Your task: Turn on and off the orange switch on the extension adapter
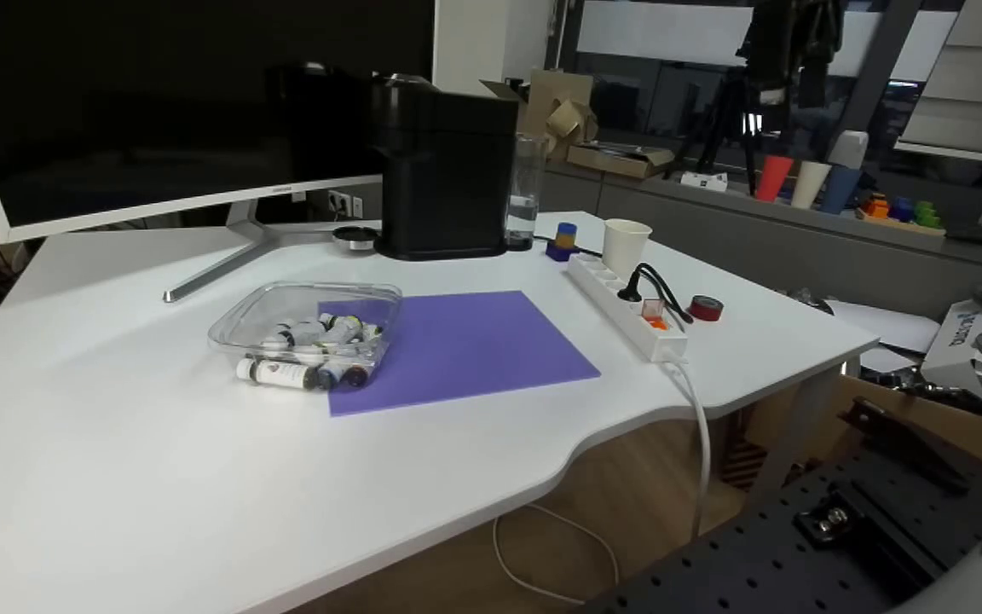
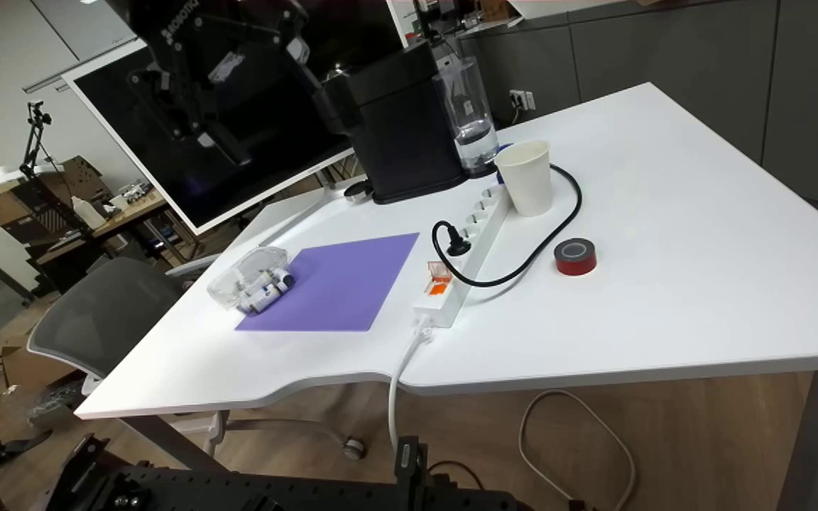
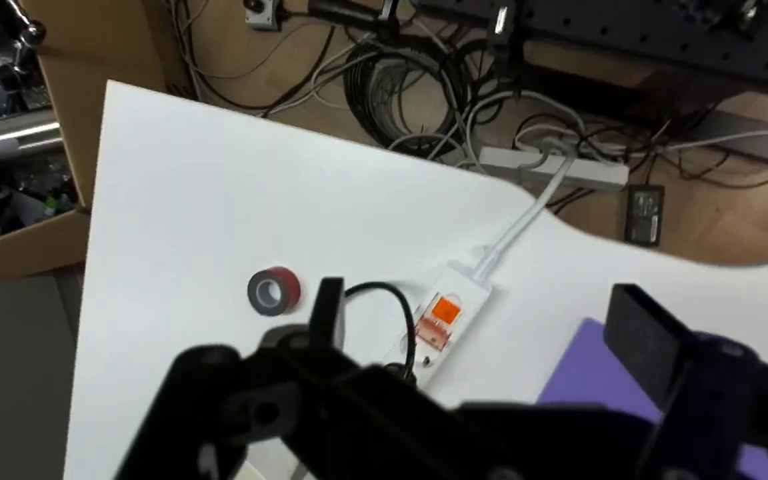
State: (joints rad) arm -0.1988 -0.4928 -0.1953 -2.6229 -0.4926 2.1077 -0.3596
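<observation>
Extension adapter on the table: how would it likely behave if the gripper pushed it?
Lying long and low, the extension adapter probably won't tip. It may slide sideways, since no fastening to the table shows. The white cord hanging over the edge could add drag.

In both exterior views, bottles (image 1: 320, 341) lie in a tub (image 1: 257, 311) partly over the left of the mat (image 1: 482, 341) — the power strip (image 1: 619, 311) is right of it, cup (image 1: 626, 245) and tape (image 1: 704, 309) right of the strip, coffee machine (image 1: 457, 179) behind the mat.
</observation>
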